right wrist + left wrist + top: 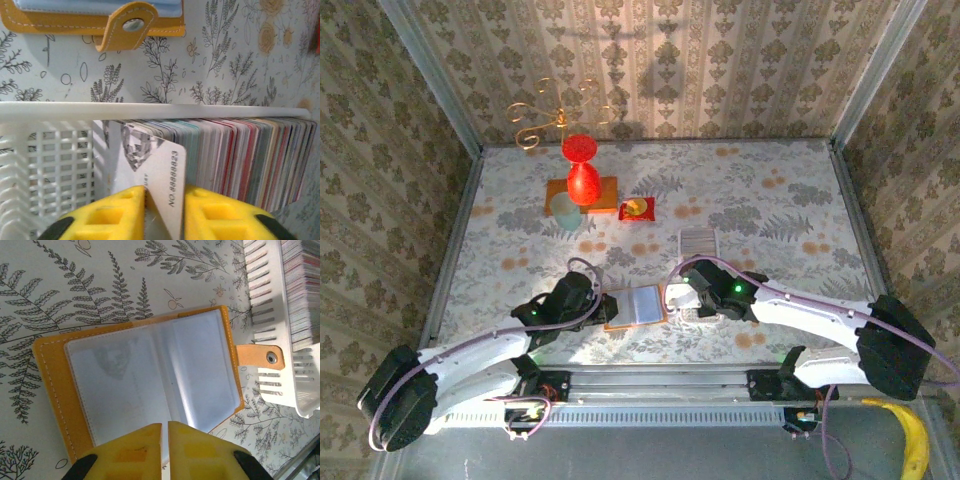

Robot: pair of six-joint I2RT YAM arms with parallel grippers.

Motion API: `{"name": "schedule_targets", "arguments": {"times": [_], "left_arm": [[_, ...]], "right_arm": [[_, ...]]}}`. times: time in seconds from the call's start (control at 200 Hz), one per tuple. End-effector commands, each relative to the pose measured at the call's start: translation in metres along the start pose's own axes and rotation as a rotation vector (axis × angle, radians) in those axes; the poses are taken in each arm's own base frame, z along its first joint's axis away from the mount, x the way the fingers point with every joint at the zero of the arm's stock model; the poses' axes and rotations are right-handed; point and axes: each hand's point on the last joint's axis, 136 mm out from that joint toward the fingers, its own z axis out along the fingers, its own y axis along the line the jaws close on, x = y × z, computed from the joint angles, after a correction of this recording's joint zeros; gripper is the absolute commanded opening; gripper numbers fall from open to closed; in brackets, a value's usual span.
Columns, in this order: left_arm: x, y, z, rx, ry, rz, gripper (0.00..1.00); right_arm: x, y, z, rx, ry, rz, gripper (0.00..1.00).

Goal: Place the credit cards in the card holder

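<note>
**Right fingers [125,215] closing, left fingers [130,452] together**

Your right pair is closing on one white numbered credit card [167,185], raised above the stack in the white slotted plastic basket [55,150]. Your left pair rests shut at the edge of the open orange leather card holder [150,375], probably steadying it, just left of the basket.

The card holder's [150,385] near edge disappears behind the left tool's [164,442] yellow pads, so whether they pinch it cannot be told. The white basket [265,315] runs off the right edge there, its stacked cards [302,295] a blur of stripes. From the right wrist, the lower end of the card [167,180] is buried between the right tool's [165,200] pads (its print reads only partly), and the card holder is cut by the top edge.
</note>
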Motion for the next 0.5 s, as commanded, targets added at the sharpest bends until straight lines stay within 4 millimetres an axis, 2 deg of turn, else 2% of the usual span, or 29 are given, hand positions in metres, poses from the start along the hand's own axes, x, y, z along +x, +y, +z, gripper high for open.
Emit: {"name": "schedule_targets", "arguments": {"times": [0.0, 0.12, 0.27, 0.355, 0.495], "left_arm": [[-0.002, -0.004, 0.002, 0.010, -0.009, -0.003, 0.11], [0.000, -0.003, 0.003, 0.004, -0.001, -0.003, 0.11], [0.001, 0.002, 0.002, -0.021, 0.003, -0.001, 0.11], [0.002, 0.003, 0.002, -0.028, 0.007, 0.001, 0.11], [0.003, 0.005, 0.001, -0.035, 0.011, 0.006, 0.10]], "right_arm": [[0.001, -0.008, -0.005, 0.042, 0.000, 0.009, 0.19], [-0.001, -0.010, -0.011, 0.047, -0.010, 0.012, 0.17], [-0.008, -0.009, -0.024, 0.060, -0.051, 0.012, 0.03], [-0.010, -0.002, -0.033, 0.038, -0.074, 0.019, 0.00], [-0.013, 0.011, -0.052, -0.020, -0.116, 0.061, 0.00]]}}
